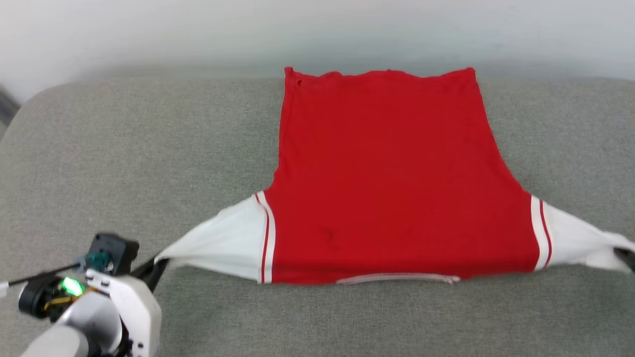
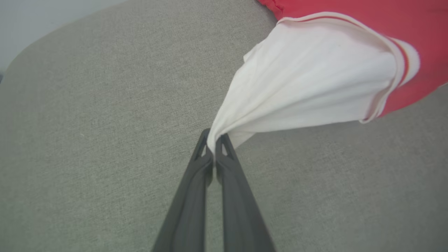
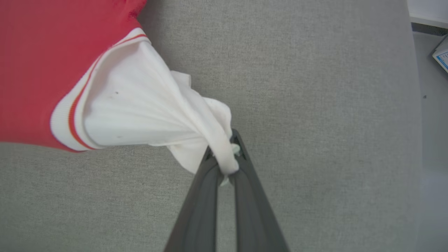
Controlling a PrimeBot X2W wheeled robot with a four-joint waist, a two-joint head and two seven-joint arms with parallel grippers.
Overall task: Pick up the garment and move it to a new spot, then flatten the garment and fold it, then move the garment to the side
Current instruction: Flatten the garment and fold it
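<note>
Grey woven fabric covers the table, with a pale wall behind; the garment lies spread at the centre of the head view, plain red side up, hem toward the top of the frame, collar edge toward the bottom; its two white sleeves are drawn out to points along a left-to-right line. The left pincer, at lower left, is clamped tight on the tip of the near sleeve; the right pincer, at the right edge, is likewise closed on the other sleeve. The shirt body lies between them, so flattening likely depends on an even outward pull along that line.
</note>
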